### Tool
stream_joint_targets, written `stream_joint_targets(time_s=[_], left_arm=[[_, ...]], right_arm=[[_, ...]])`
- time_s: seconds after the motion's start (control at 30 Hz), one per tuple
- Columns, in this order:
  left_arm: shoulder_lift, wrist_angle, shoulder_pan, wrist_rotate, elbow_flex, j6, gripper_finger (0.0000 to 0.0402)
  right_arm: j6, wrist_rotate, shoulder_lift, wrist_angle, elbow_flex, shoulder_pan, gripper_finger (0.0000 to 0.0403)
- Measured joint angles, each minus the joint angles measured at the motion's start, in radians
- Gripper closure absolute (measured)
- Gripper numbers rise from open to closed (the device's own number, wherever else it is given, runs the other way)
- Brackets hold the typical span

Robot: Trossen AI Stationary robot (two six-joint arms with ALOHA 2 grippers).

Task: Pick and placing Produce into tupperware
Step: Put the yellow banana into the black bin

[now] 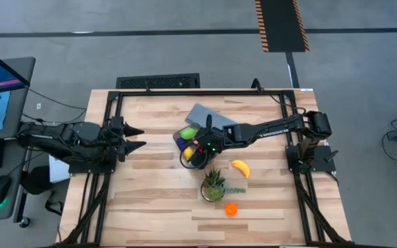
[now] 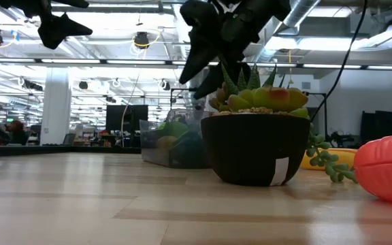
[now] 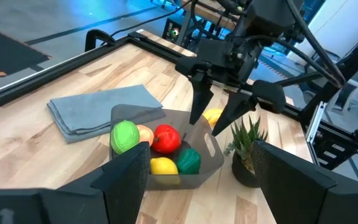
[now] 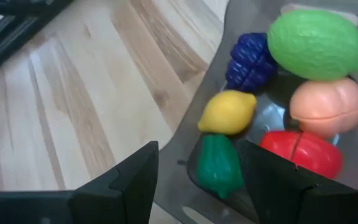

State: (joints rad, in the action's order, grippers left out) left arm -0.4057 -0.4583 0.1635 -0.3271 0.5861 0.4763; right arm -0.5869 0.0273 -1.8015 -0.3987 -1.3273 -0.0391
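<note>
The clear tub [image 1: 182,157] [image 3: 209,163] stands mid-table. It holds a light-green fruit [image 4: 316,42], purple grapes [image 4: 250,59], a yellow lemon [image 4: 227,112], a peach piece [image 4: 328,106], a red tomato [image 4: 300,152] and a dark-green pepper [image 4: 216,165]. A yellow banana [image 1: 240,167] and an orange piece [image 1: 231,209] lie on the table nearer the right edge. My right gripper [image 1: 198,150] [image 3: 213,118] [image 4: 197,186] hangs open and empty over the tub's near end, fingers pointing down, above the pepper. My left gripper [image 1: 135,138] [image 3: 197,186] waits open at the left side.
A spiky potted plant [image 1: 213,184] [image 2: 257,146] stands just in front of the tub, between it and the orange piece. A flat grey-blue cloth [image 1: 209,116] [image 3: 98,106] lies behind the tub. A black frame [image 1: 109,103] borders the table. Bare wood [image 1: 150,200] stretches left and near.
</note>
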Motion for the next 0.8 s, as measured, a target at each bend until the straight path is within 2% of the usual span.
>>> stream_joint_targets(time_s=[0.33, 0.57, 0.8], left_arm=[[0.000, 0.000, 0.000, 0.000, 0.000, 0.000, 0.0132], [0.000, 0.000, 0.000, 0.000, 0.000, 0.000, 0.0132], [0.000, -0.001, 0.000, 0.000, 0.000, -0.001, 0.0132]], right_arm=[[0.011, 0.015, 0.043, -0.047, 0.000, -0.009, 0.0158], [0.021, 0.165, 0.124, -0.113, 0.001, -0.049, 0.0158], [0.004, 0.277, 0.225, -0.270, 0.001, -0.073, 0.0158]])
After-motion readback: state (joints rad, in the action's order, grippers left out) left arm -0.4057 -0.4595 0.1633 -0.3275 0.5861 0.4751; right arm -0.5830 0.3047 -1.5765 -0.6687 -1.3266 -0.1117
